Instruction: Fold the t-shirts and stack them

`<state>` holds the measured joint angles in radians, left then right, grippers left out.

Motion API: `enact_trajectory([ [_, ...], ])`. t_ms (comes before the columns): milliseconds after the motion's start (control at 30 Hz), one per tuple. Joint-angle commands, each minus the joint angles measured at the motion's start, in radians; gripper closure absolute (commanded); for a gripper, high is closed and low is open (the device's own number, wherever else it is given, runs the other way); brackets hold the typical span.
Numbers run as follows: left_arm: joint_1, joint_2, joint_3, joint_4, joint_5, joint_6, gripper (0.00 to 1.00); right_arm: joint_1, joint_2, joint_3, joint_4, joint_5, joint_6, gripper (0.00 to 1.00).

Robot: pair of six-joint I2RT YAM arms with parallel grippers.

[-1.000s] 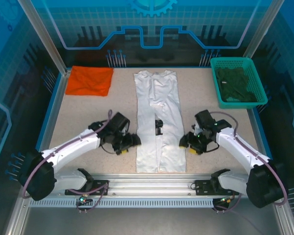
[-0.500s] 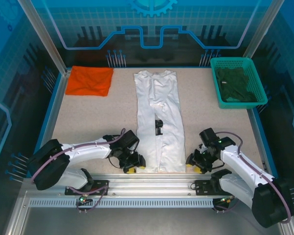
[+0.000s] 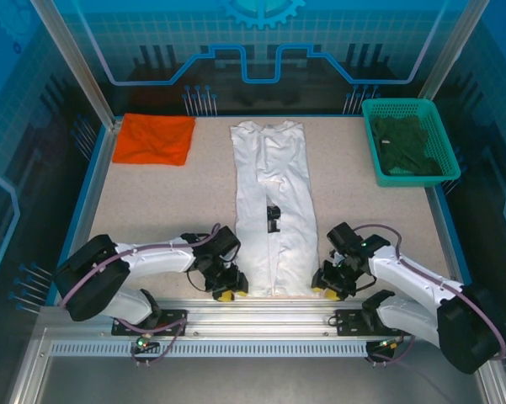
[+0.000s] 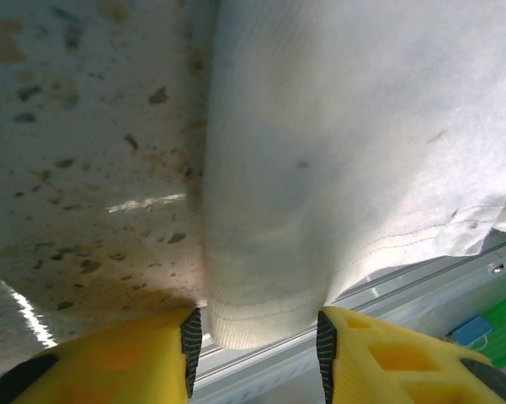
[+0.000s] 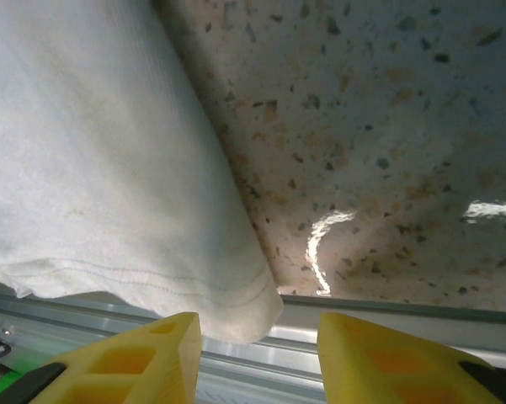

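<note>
The white t-shirt (image 3: 272, 202) lies as a long narrow strip down the middle of the table, small black marks (image 3: 273, 217) on its front. The orange t-shirt (image 3: 157, 139) lies folded at the back left. My left gripper (image 3: 230, 286) sits at the strip's near left corner. In the left wrist view the gripper (image 4: 259, 337) is open, the white hem (image 4: 337, 151) lying between the yellow fingers (image 4: 135, 362). My right gripper (image 3: 324, 284) sits at the near right corner. It is open (image 5: 259, 328), with the hem corner (image 5: 93, 168) in the gap beside one finger (image 5: 126, 362).
A green basket (image 3: 410, 108) holding dark green cloth (image 3: 404, 143) stands at the back right. The metal rail (image 3: 261, 307) runs just past the shirt's near hem, under both grippers. Speckled table (image 3: 151, 210) lies bare on either side of the strip.
Both grippers came down from the strip's sides to its near corners, and their jaws have narrowed. The right one also edged left onto the corner.
</note>
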<state>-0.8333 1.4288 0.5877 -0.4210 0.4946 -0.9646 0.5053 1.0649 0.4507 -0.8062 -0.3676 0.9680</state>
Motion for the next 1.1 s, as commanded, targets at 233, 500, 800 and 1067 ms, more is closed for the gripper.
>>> enact_trajectory([
  [233, -0.004, 0.039, 0.043, -0.021, -0.030, 0.045, 0.68, 0.013, 0.114, 0.016, 0.077, -0.030, -0.052, 0.62],
  [500, 0.007, 0.100, 0.078, -0.044, -0.067, 0.085, 0.87, 0.014, 0.161, 0.028, 0.088, 0.001, -0.079, 0.81],
  [800, 0.005, 0.047, 0.037, -0.130, -0.067, 0.110, 1.00, 0.030, 0.146, -0.007, 0.067, -0.013, -0.077, 0.98],
  [1067, 0.000, -0.097, 0.045, -0.255, -0.028, 0.128, 1.00, 0.076, 0.067, -0.005, 0.029, -0.023, -0.020, 1.00],
])
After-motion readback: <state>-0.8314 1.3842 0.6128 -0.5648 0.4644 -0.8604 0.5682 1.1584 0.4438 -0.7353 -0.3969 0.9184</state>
